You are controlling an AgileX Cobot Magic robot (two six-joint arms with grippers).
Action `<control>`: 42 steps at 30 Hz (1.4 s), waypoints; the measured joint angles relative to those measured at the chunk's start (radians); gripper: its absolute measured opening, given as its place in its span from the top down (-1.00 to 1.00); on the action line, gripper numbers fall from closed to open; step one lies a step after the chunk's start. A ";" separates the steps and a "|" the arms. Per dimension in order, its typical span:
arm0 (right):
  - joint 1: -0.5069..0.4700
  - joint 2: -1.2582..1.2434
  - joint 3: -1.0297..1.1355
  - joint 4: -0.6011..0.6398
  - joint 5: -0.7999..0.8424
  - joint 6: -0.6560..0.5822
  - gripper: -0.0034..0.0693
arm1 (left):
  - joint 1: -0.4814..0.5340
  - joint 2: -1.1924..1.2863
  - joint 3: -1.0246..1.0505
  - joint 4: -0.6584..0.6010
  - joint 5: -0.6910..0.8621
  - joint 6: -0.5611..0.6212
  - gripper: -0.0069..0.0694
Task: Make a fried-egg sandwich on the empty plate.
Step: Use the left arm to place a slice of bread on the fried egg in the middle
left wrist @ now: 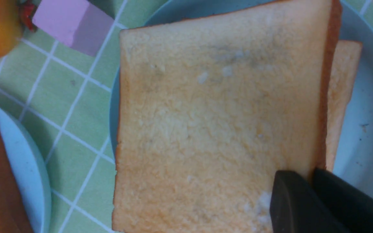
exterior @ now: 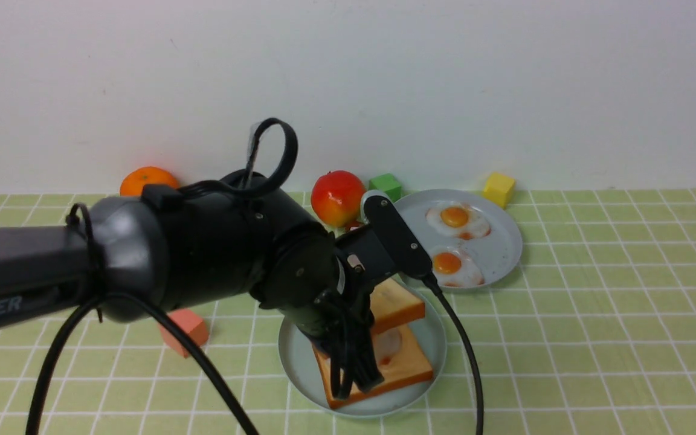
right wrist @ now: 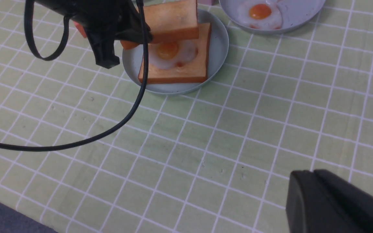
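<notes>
The pale mint plate [exterior: 437, 353] holds a toasted bread slice [exterior: 405, 365] with a fried egg [exterior: 389, 343] lying on it. A second bread slice [exterior: 397, 305] hangs just above them, offset toward the back. In the left wrist view my left gripper [left wrist: 311, 178] is shut on one edge of this upper slice [left wrist: 219, 123], with the lower slice [left wrist: 343, 97] showing past it. My right gripper [right wrist: 312, 173] is shut on nothing, over bare tablecloth well short of the plate [right wrist: 219, 48]. It does not show in the front view.
A grey plate [exterior: 505, 260] with two more fried eggs lies behind and to the right. An apple [exterior: 337, 197], an orange [exterior: 148, 180], a green cube [exterior: 385, 185], a yellow cube [exterior: 498, 188] and a salmon block [exterior: 183, 331] stand around. Another plate [left wrist: 21, 168] holds bread.
</notes>
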 joint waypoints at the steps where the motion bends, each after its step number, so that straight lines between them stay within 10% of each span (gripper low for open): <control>1: 0.000 0.000 0.000 0.000 0.000 0.000 0.79 | 0.000 0.003 0.000 -0.008 0.000 0.007 0.72; 11: 0.000 0.000 0.000 -0.007 0.000 0.000 0.79 | 0.000 0.005 0.000 -0.113 0.005 0.184 0.72; 33: 0.000 0.000 0.000 -0.007 0.000 0.003 0.73 | 0.000 0.063 0.000 -0.128 0.030 0.192 0.71; 42: 0.000 0.000 0.000 -0.007 0.000 0.003 0.72 | 0.000 0.063 0.000 -0.131 0.039 0.192 0.19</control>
